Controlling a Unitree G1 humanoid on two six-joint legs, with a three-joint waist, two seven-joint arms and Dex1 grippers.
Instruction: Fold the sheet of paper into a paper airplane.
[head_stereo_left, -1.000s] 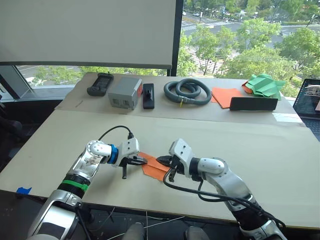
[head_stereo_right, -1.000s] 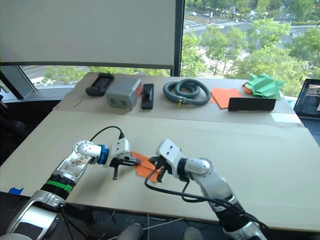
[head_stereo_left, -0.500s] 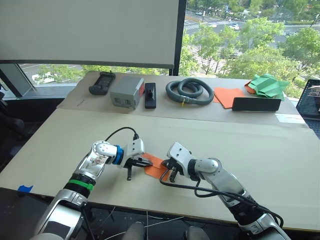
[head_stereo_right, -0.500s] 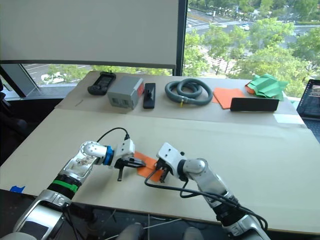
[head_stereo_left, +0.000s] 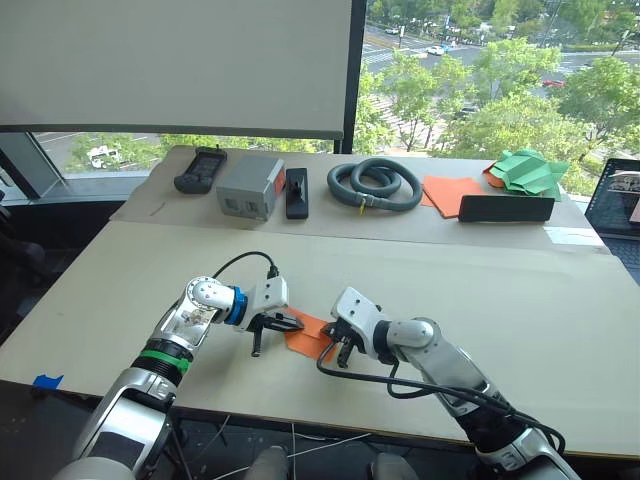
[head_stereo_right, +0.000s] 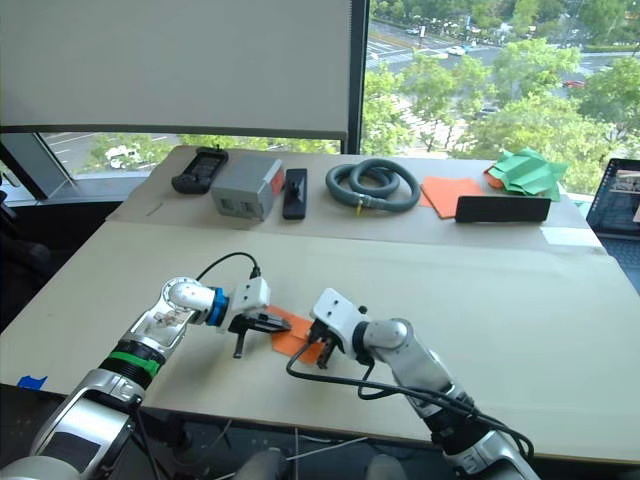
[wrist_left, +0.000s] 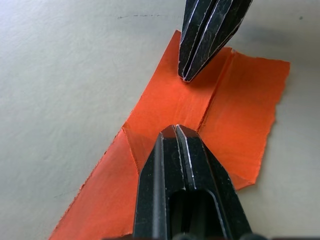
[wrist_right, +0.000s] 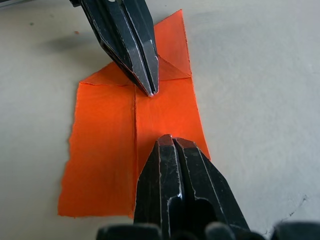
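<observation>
A: Where is the sheet of paper (head_stereo_left: 308, 334)?

B: Flat on the near table (head_stereo_left: 520, 310), towards its near edge, between the 2 arms. It is partly folded, with a crease down its middle and a folded-in corner flap at the end by the left gripper.

A: And the left gripper (wrist_left: 175, 131)?

B: Its 2 fingers are pressed together with nothing between them, the tip resting on the paper by the centre crease.

A: The right gripper (wrist_right: 168, 140)?

B: The same: fingers closed tight, gripping nothing, tip down on the sheet. The 2 tips face each other along the crease, near but apart.

A: What lies on the far table?

B: From left to right: a black handset (head_stereo_left: 199, 167), a grey box (head_stereo_left: 249, 187), a small black device (head_stereo_left: 297, 191), a coiled grey hose (head_stereo_left: 375, 183), an orange paper stack (head_stereo_left: 449, 192) with a black bar (head_stereo_left: 505, 208) just beside it, and green paper shapes (head_stereo_left: 527, 169). A laptop (head_stereo_left: 616, 203) shows at the right edge.
</observation>
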